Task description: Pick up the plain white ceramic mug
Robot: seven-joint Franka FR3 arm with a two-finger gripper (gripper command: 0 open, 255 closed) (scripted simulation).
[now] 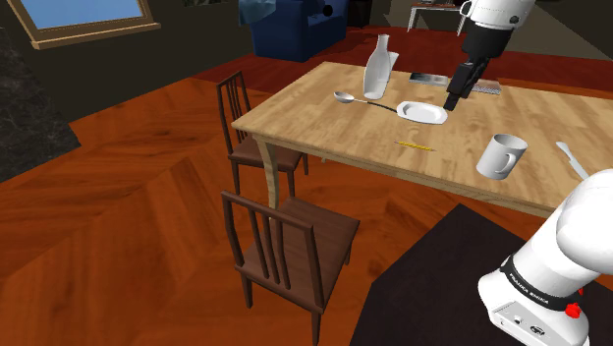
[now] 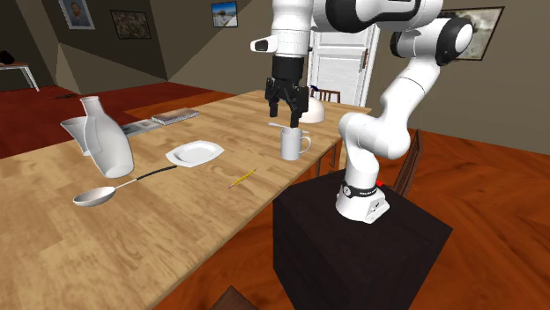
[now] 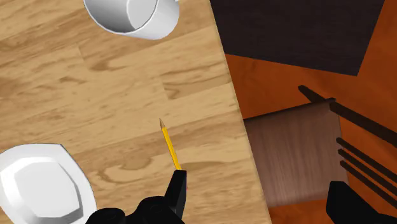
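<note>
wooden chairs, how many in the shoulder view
2. One wooden chair stands at the table's corner on that view's left; the other chair stands on the floor nearer the camera. More may be hidden beyond the table.

The arm (image 2: 397, 88) reaches out, tool (image 2: 287, 113) pointing down, fingers (image 3: 179, 188) apart.

Some text can be read. White lettering is printed on the black band (image 1: 531, 286) around the lowest link of the arm (image 1: 587, 228), and it reads "FRANKA EMIKA".
</note>
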